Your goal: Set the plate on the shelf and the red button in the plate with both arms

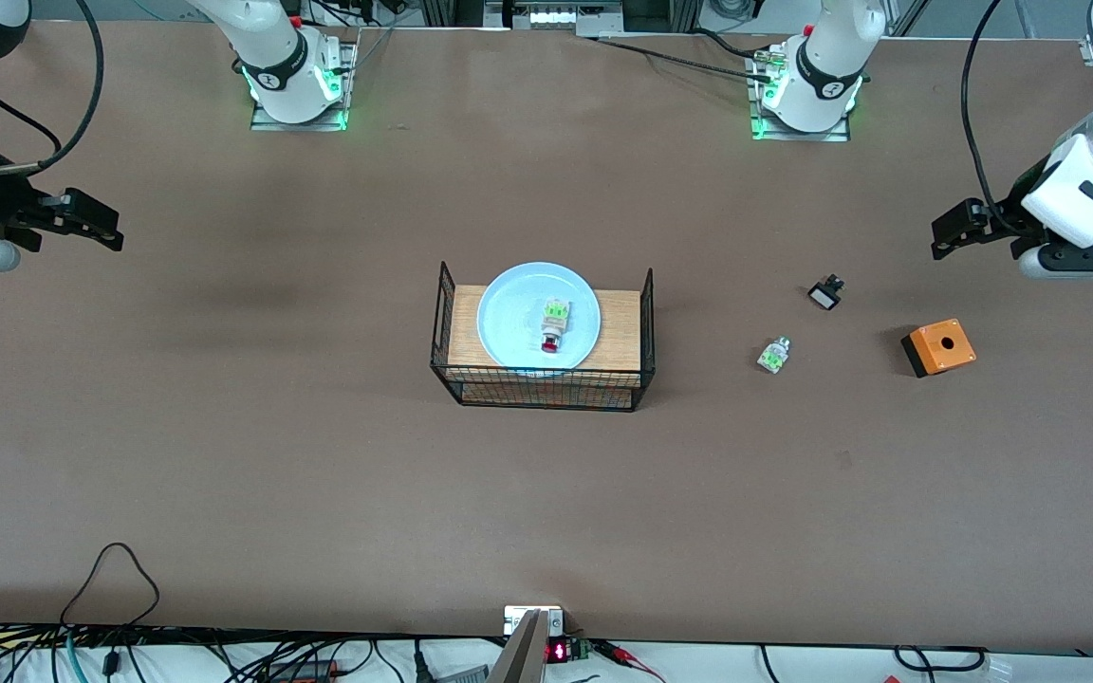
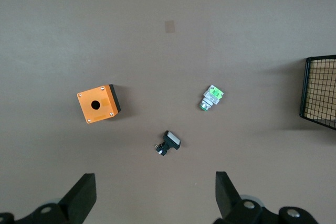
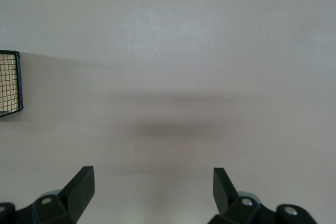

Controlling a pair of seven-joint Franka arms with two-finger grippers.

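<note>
While the red button (image 1: 552, 327) lies on the plate (image 1: 509, 313) in the wire rack (image 1: 543, 389), left tool (image 1: 945, 237) wide over the desk's (image 1: 319, 455) end, right tool (image 1: 96, 223) wide over its own end, both empty.

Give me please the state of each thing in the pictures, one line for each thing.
plate: lying flat on the wire rack's wooden floor.
red button: lying on its side on the plate.
wire rack: upright, mid-table.
green button part: lying loose on the table.
black-and-white part: lying loose on the table.
orange box: on the table, hole facing up.
left pincer: open, empty.
right pincer: open, empty.
</note>
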